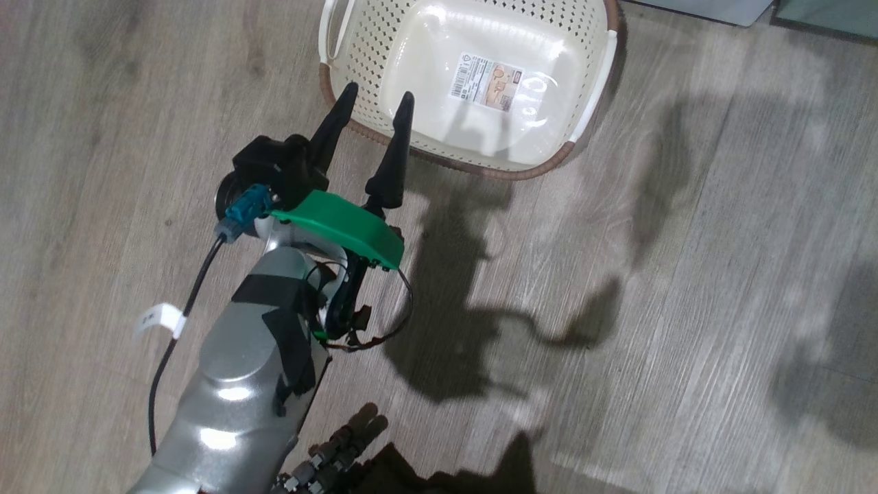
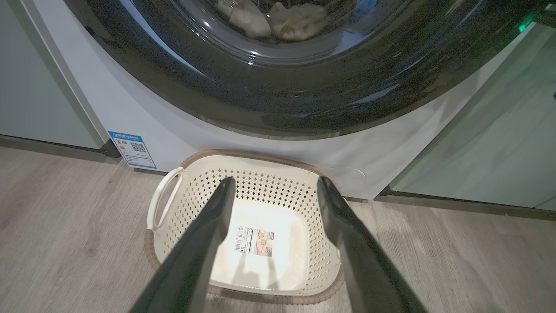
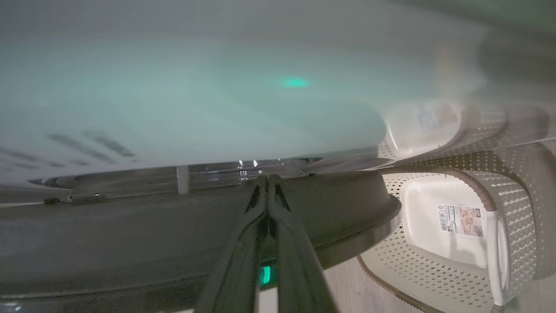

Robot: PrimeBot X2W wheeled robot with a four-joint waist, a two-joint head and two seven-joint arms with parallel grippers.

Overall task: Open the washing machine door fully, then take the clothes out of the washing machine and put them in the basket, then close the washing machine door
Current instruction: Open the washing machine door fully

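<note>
1. The right gripper [image 3: 267,179] has its fingers pressed together on nothing. Its tips are at the dark rim of the door [image 3: 130,234], up from the basket [image 3: 438,261]. Through the blur it is hard to tell whether they touch the rim.
2. The left gripper [image 1: 378,95] hangs over the basket's near rim, fingers spread wide and empty.
3. The washer [image 2: 173,126] stands just behind the basket. The clothes [image 2: 282,19] lie inside it, seen through the door glass above the basket.
4. The step in hand looks like opening the door. It would go best by hooking the closed tips behind the rim's edge and following the hinge's arc, not pulling straight out, until the door stands fully wide.
5. The door would likely swing over the basket, so its lower rim should pass clear of the basket. The left gripper is safest low by the basket, out of that path.
6. Count: one washer, one door, two grippers, and one basket with two white handles [image 1: 597,89] and one sticker [image 1: 485,81]. At least two pale lumps of clothes show.
</note>
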